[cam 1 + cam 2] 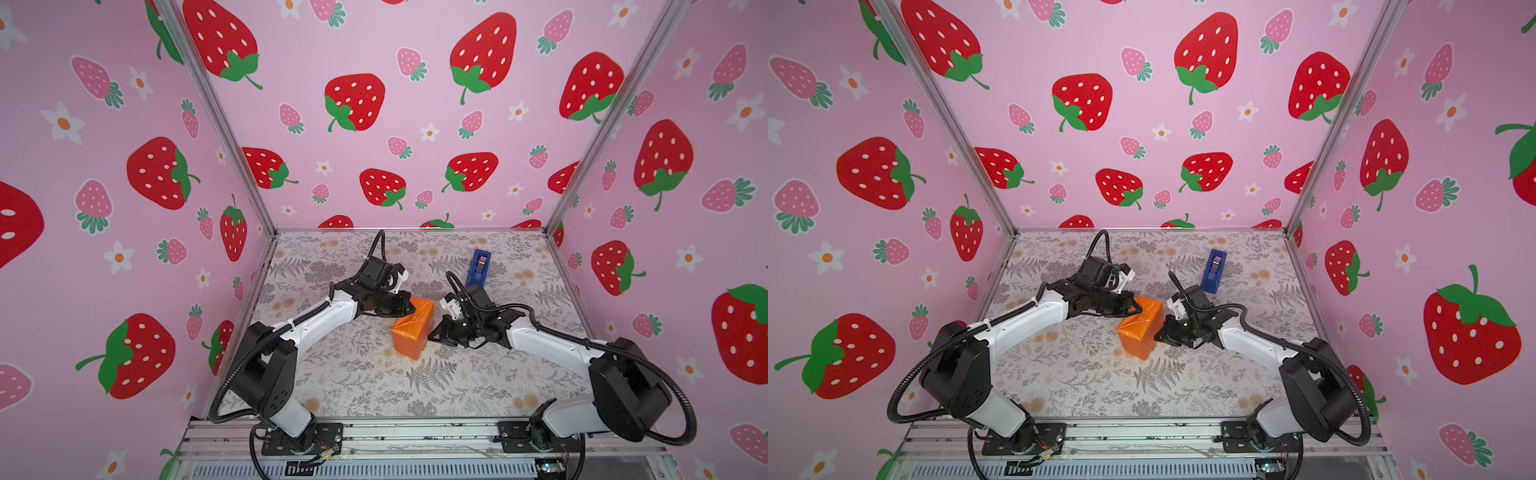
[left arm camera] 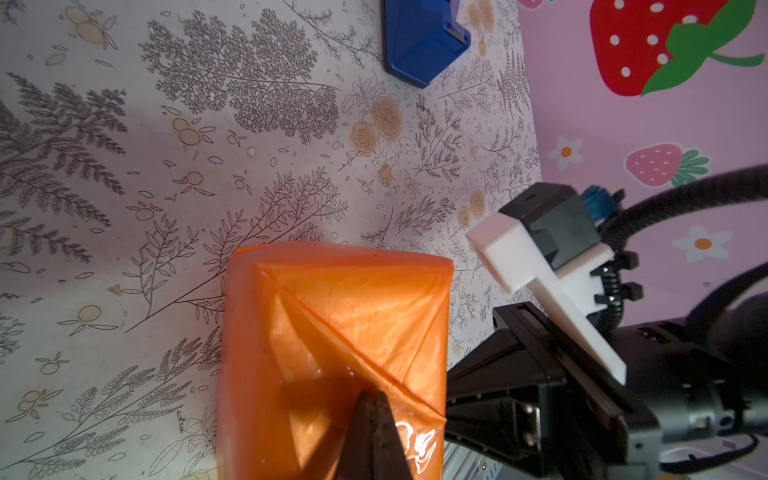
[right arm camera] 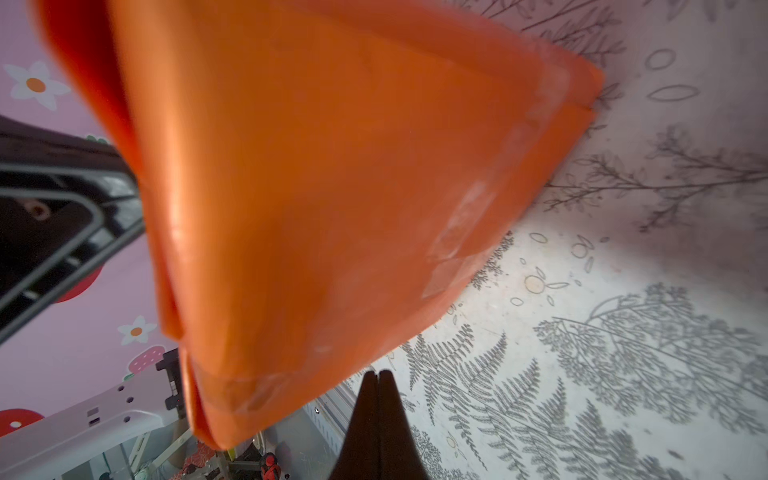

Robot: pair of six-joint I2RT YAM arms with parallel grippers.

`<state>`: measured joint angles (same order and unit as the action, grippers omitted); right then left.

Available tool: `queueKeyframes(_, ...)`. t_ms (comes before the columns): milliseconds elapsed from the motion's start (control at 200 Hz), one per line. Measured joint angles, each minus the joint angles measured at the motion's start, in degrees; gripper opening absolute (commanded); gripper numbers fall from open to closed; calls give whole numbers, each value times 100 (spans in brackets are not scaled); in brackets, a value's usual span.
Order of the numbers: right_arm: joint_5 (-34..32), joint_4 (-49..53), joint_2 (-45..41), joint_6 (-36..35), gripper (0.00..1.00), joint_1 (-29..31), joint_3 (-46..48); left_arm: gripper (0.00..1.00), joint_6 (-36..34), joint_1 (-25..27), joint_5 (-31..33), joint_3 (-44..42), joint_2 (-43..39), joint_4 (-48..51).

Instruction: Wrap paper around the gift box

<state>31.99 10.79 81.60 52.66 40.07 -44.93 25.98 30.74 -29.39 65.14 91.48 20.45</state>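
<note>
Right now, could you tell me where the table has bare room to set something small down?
The widest bare patch of table lies between the orange-wrapped gift box and the front rail. The far left corner is also bare. The middle is crowded: the left gripper and right gripper flank the box, with the blue tape dispenser behind.
</note>
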Motion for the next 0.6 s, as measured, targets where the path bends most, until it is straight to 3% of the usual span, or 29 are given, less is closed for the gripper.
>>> queueKeyframes(190, -267, 249, -114, -146, 14, -337, 72, 0, -162, -535, -81, -107, -103, 79)
queueKeyframes(385, -240, 85, 133, -195, 16, -409, 380, 0, -315, -1075, 127, -275, -90, 136)
queueKeyframes(600, -170, -72, 413, -192, 17, -409, 481, 0, -348, -1152, 186, -813, 103, 492)
